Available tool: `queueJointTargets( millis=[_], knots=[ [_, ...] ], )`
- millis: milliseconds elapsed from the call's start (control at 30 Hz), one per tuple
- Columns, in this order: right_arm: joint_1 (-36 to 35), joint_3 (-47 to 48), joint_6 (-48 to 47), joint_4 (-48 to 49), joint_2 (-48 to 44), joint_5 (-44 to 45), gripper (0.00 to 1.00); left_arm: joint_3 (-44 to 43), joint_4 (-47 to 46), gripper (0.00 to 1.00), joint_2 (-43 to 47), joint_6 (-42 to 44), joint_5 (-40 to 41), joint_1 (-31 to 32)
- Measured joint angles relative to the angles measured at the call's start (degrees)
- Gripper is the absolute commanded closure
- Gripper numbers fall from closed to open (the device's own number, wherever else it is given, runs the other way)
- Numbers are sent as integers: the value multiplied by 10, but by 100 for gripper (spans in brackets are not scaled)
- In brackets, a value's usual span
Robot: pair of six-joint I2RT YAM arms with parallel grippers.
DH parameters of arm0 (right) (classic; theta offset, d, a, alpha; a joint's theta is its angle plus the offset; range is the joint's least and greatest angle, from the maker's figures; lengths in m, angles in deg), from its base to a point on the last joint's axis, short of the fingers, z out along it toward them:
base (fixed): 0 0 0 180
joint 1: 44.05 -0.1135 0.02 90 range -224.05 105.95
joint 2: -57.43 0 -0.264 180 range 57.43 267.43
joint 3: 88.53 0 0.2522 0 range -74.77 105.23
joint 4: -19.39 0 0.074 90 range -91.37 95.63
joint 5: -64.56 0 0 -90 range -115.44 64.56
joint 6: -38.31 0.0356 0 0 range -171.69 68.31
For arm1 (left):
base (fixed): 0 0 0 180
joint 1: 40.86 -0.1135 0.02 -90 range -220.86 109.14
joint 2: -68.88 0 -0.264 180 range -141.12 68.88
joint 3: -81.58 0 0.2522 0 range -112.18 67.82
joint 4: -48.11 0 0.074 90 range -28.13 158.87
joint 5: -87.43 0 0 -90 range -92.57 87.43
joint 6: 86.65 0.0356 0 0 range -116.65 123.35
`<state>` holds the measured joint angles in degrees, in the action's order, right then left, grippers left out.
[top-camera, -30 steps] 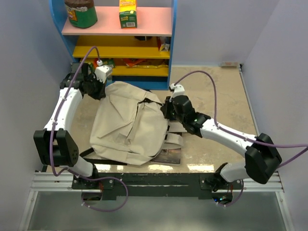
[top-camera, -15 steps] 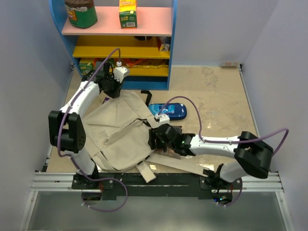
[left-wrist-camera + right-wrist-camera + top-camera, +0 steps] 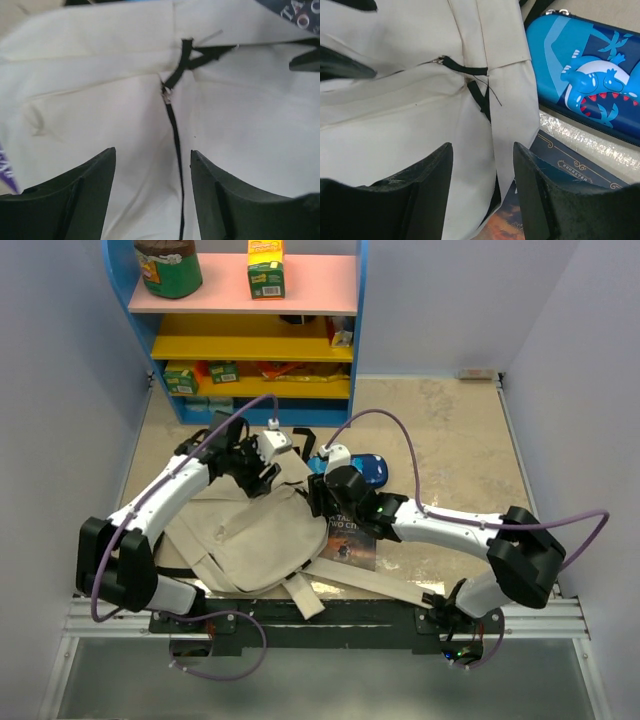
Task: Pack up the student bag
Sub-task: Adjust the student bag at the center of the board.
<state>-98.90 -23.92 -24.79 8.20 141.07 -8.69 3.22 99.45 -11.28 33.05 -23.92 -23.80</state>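
Beige canvas, soft and floppy: the student bag (image 3: 245,535) lies slumped on the table (image 3: 450,440), near and left of centre, its right edge over a book (image 3: 350,538). A blue pencil case (image 3: 585,90) sits just to the far right of it. The left claw (image 3: 152,151) and right claw (image 3: 482,145) hover over the bag's upper middle and right edge, fingers apart, holding nothing. The cloth looks light and will likely sag and fold. The black zip tabs (image 3: 186,52) and the seam beside them seem the firmest hold.
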Motion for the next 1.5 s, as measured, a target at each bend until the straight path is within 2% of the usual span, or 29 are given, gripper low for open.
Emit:
queueJointTargets(
  millis=[200, 267, 300, 367, 400, 433, 467, 500, 733, 1000, 1100, 1200, 1267, 1367, 1467, 1500],
  knots=[
    [-2, -1, -25, -2, 19, -3, 44, 67, -28, 28, -59, -1, 0, 17],
    [-2, -2, -27, 2, 19, -3, 46, 72, -47, 28, -74, -1, 2, 17],
    [-2, -4, -28, 5, 19, -3, 47, 73, -54, 32, -79, -1, 2, 18],
    [-2, -9, -27, 10, 21, -3, 53, 77, -73, 43, -86, -1, 3, 19],
    [-1, -13, -27, 15, 24, -4, 56, 81, -82, 59, -88, -1, 5, 21],
    [-1, -17, -26, 19, 30, -4, 60, 86, -91, 68, -90, -1, 7, 23],
    [0, -21, -25, 20, 36, -4, 61, 91, -98, 88, -91, -2, 8, 25],
    [1, -26, -24, 22, 42, -3, 62, 96, -102, 99, -92, -1, 9, 26],
    [22, -63, -19, 29, 50, -11, 80, 129, -122, 100, -59, 28, 3, 32],
    [32, -64, -20, 53, 50, -22, 93, 125, -51, 100, 38, 106, -40, 20],
    [37, -73, -19, 62, 47, -24, 91, 123, -15, 100, 62, 150, -71, 8],
    [40, -86, -16, 70, 32, -30, 76, 128, 12, 100, 84, 201, -97, 2],
    [41, -95, -13, 72, 12, -30, 74, 136, 21, 100, 94, 230, -102, 2],
    [46, -101, -14, 74, -13, -26, 65, 144, 28, 100, 95, 255, -102, -1],
    [54, -107, -23, 80, -35, -26, 55, 147, 39, 100, 92, 265, -102, -6],
    [55, -110, -29, 84, -42, -28, 49, 147, 40, 100, 89, 267, -103, -6]
  ],
)
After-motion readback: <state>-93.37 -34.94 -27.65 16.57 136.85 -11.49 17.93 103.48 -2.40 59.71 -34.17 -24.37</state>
